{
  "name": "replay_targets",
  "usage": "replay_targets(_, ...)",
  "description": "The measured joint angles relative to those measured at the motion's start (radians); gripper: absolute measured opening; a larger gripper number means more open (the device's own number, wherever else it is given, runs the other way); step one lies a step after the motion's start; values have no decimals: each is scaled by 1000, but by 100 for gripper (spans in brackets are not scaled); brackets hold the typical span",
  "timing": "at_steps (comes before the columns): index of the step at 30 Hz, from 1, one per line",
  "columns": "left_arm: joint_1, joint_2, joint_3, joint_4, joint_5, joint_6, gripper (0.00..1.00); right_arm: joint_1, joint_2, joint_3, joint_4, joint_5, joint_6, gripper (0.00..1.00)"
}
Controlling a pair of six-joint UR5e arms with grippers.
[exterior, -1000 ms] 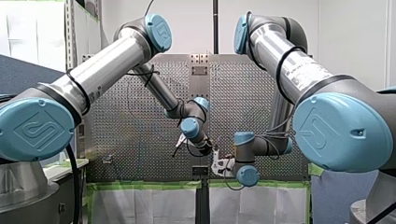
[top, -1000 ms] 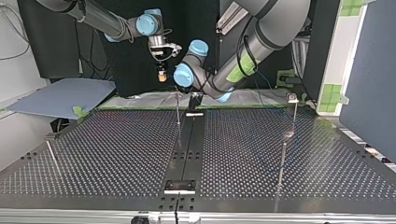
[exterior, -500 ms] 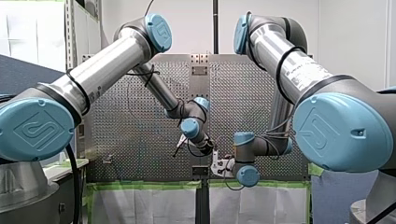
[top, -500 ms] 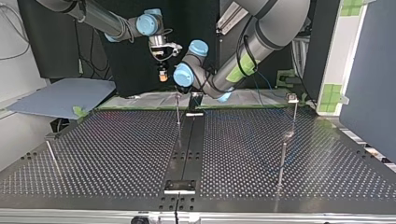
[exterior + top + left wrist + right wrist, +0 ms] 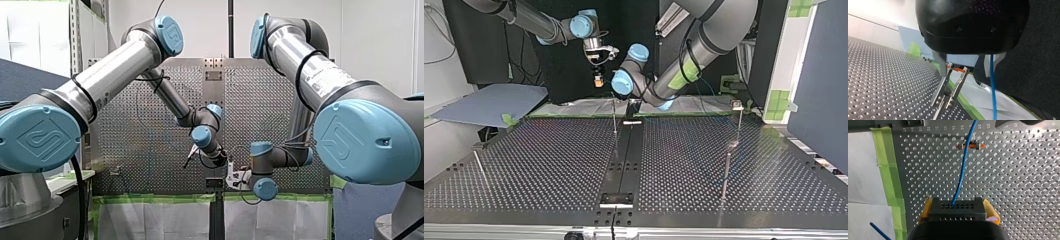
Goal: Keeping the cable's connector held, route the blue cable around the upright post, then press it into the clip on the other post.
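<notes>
The left arm (image 5: 202, 136) edges over a touch since a moment ago — nothing else stirs. The right gripper (image 5: 958, 210) stays clamped on the connector (image 5: 957, 205), near the clip (image 5: 970, 145). The blue cable (image 5: 961, 172) crosses the clip (seated? can't tell). The left gripper (image 5: 968, 66) hangs by the clip, fingers apart, the cable off to one side — looks like the pressing stage.

Stylised UR logo (image 5: 36, 138) on the blue joint caps (image 5: 367, 142); edge numerals (image 5: 954, 127) on the perforated table (image 5: 1023, 182) unreadable.
</notes>
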Motion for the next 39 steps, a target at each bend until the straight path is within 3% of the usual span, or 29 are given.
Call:
replay_targets(1,1,0,0,0,-1,-1,28,0,0,0,0,0,0,0)
replay_targets(2,1,0,0,-1,-2,-1,28,0,0,0,0,0,0,0)
replay_targets(4,4,0,0,-1,-6,-2,7,0,0,0,0,0,0,0)
replay_targets(5,5,0,0,-1,-8,-1,7,0,0,0,0,0,0,0)
replay_targets(6,7,0,0,-2,-10,-1,0,0,0,0,0,0,0,0)
replay_targets(15,19,-1,0,-13,-21,-1,0,-3,1,0,2,3,-2,0)
replay_targets(21,31,-6,0,-22,-67,-3,0,-9,1,0,4,6,-3,0)
replay_targets(27,40,-47,0,-7,-108,0,0,-19,1,-1,0,6,0,0)
replay_targets(39,46,-60,-1,103,-120,-96,0,-56,2,-30,14,-16,-4,0)
